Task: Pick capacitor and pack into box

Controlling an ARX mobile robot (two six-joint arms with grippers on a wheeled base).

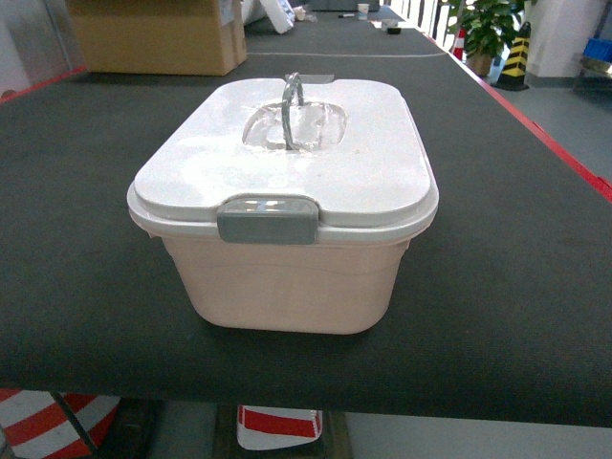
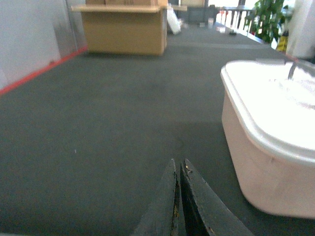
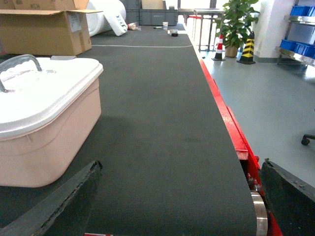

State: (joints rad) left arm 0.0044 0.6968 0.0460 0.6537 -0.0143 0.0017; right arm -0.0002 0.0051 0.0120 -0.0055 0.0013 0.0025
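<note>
Left jaws closed, right jaws spread, box [image 1: 283,218] lidded between them

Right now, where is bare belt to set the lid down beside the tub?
Bare dark belt lies left of the lidded pale pink rectangular plastic tub, and more between it and the red edge. Only the far brown cardboard carton crowds.

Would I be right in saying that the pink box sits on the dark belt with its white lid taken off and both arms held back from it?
Not quite: the white lid is on the box, its grey latch at the front, as the head view shows. The box does sit on the dark belt, with both arms back.
</note>
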